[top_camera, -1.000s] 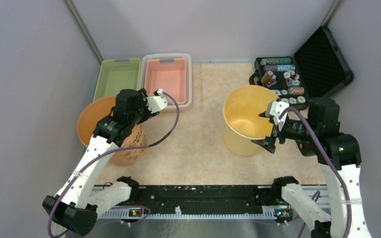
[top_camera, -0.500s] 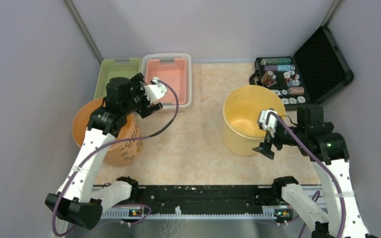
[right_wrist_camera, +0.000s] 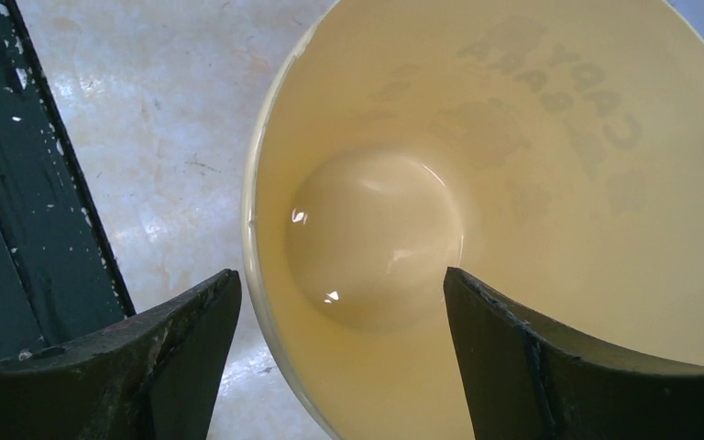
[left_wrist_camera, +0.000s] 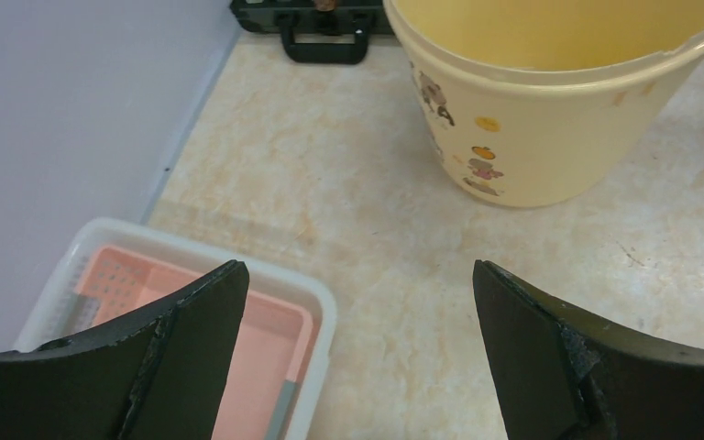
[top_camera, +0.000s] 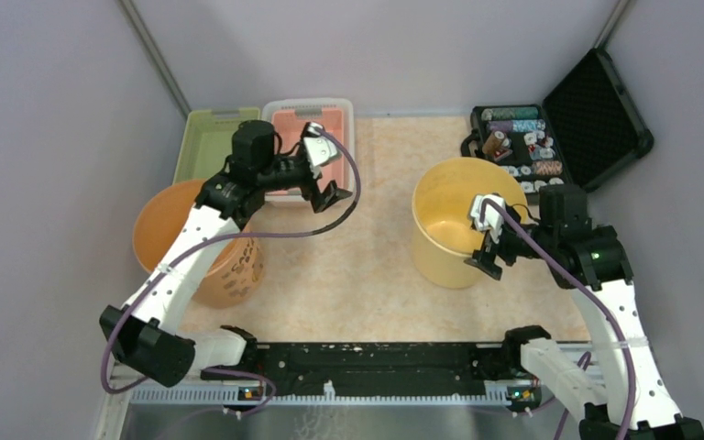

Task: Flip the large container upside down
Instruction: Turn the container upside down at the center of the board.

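Large container (top_camera: 447, 209) (left_wrist_camera: 550, 137) (right_wrist_camera: 513, 183), a pale yellow plastic bucket with a smooth, glossy inside, stands upright and mouth-up right of centre in the top view, on the beige marbled tabletop (top_camera: 367, 266). Small cartoon prints dot its outer wall in the left wrist view, where the frame's upper edge cuts off its top. Faint mirrored lettering shows through the wall in the right wrist view, only partly readable.

Right gripper (top_camera: 484, 240) (right_wrist_camera: 339, 280) sits at the bucket's lower right rim. Its jaws are spread wide with the rim running between them, one finger outside and one over the hollow, clasping nothing. Left gripper (top_camera: 323, 179) (left_wrist_camera: 357, 270), upper left of centre, is spread fully and empty, over a corner of the white-rimmed pink bin (top_camera: 284, 137) with its smooth floor.

A green bin (top_camera: 203, 151) sits just beside the pink one. The left arm partly covers an orange printed bucket (top_camera: 151, 215). The bits inside the open black case (top_camera: 605, 101), upper right, are too small to identify.
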